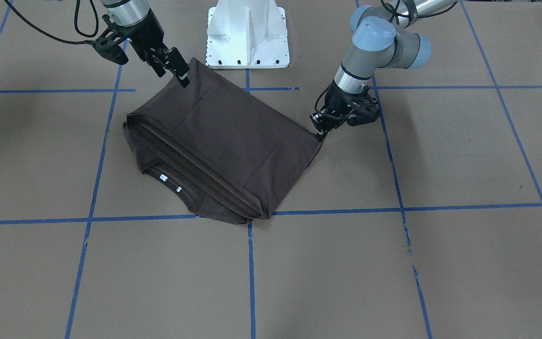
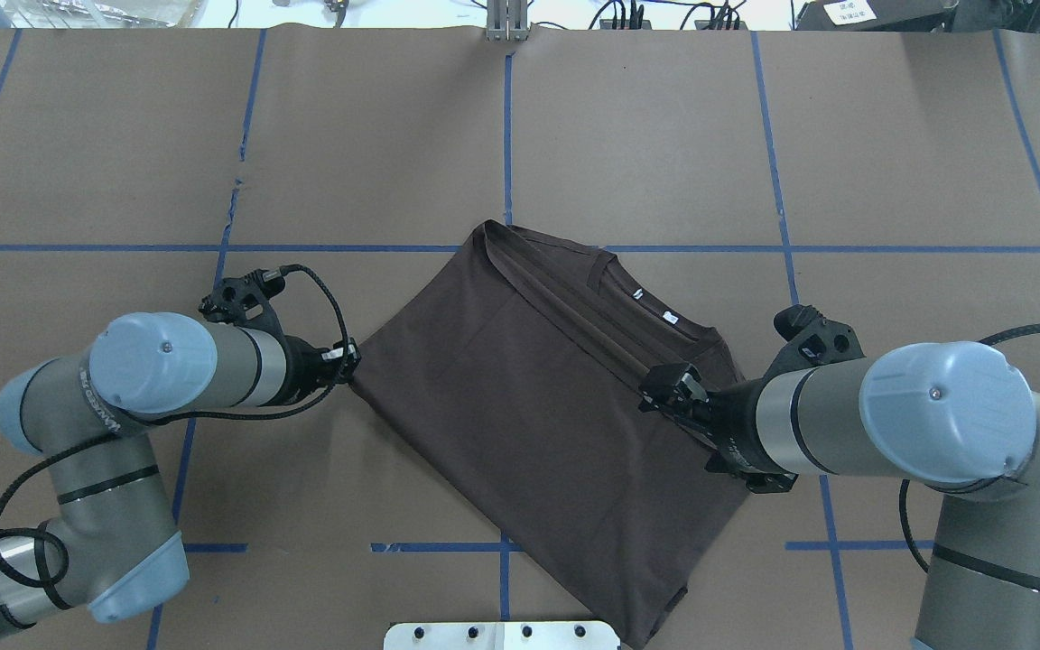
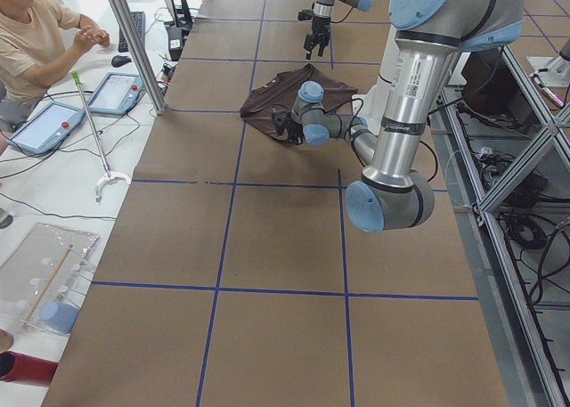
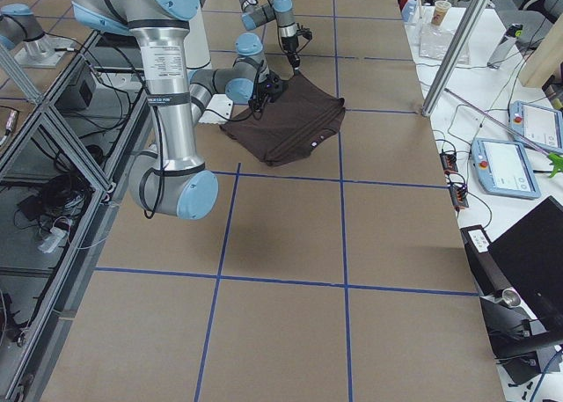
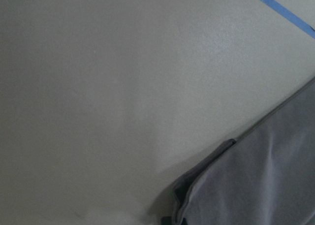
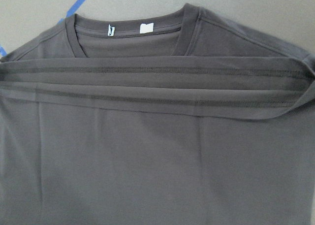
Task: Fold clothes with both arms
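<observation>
Dark T-shirt (image 2: 529, 397) lying folded on the surface (image 2: 664, 135), white neck labels (image 6: 146, 28) showing no readable writing, left tool (image 1: 320, 134) pinching a corner, right tool (image 1: 174, 75) hovering spread.

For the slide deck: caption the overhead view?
Left gripper at a corner of the folded T-shirt; right gripper over its opposite edge.

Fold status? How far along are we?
Done: one fold is in. The shirt is doubled over, with its hem lying just below the collar.
In hand: the left gripper is at a corner of the folded shirt, grip unclear. The right gripper hovers above the shirt, open.
Left: it's a wide slab, so probably at least one more fold.
</observation>
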{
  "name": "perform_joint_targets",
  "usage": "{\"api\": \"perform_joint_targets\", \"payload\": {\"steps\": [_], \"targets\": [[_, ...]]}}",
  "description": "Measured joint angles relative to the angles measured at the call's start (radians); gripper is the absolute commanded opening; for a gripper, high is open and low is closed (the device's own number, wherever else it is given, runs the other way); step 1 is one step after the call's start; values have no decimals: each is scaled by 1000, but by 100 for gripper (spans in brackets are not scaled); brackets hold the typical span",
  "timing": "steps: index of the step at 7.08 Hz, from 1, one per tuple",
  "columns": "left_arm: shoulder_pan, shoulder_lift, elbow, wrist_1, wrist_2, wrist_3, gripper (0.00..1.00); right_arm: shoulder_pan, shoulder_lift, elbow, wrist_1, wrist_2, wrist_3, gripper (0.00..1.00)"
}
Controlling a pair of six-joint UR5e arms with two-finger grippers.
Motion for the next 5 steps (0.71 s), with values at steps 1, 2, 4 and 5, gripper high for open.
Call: {"api": "perform_joint_targets", "payload": {"steps": [1,2,4,5], "targets": [[-50,-35,13,29,2,39,0,-3,14,-14,2,-9,2,100],[-109,-114,76,39,1,57,0,-4,45,-42,4,-16,3,100],[-231,-327,321,19,1,74,0,-4,93,-74,5,-26,17,100],[-277,-415,467,-41,3,95,0,-3,104,-77,5,-31,25,100]]}}
